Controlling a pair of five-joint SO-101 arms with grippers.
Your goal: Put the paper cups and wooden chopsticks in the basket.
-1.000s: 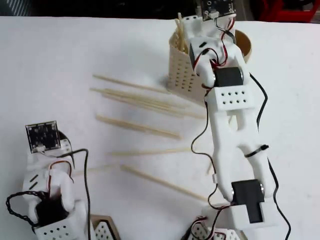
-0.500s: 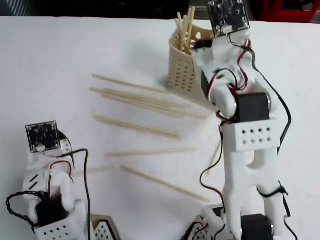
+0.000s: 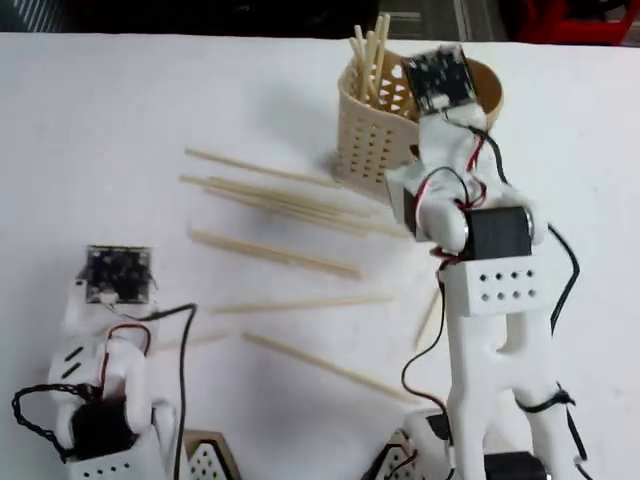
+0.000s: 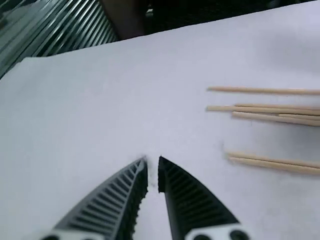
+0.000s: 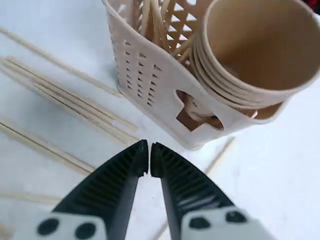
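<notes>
A cream perforated basket (image 3: 372,135) (image 5: 150,80) stands at the back of the table. It holds a stack of brown paper cups (image 5: 255,55) (image 3: 487,88) and several upright wooden chopsticks (image 3: 368,55) (image 5: 159,22). Several more chopsticks (image 3: 285,205) (image 5: 70,100) (image 4: 265,107) lie flat on the white table to the basket's left and front. My right gripper (image 5: 150,146) is shut and empty, just in front of the basket's lower wall. My left gripper (image 4: 152,164) is shut and empty over bare table, left of the loose chopsticks.
The right arm (image 3: 485,270) stretches from the front edge up to the basket and covers a few chopstick ends. The left arm (image 3: 105,400) sits at the front left corner. Dark clutter lies beyond the table's back edge (image 3: 200,32).
The right arm has drawn back from over the basket toward the front, and more chopsticks now stand in the basket. The left arm's wrist has shifted a little to the right.
</notes>
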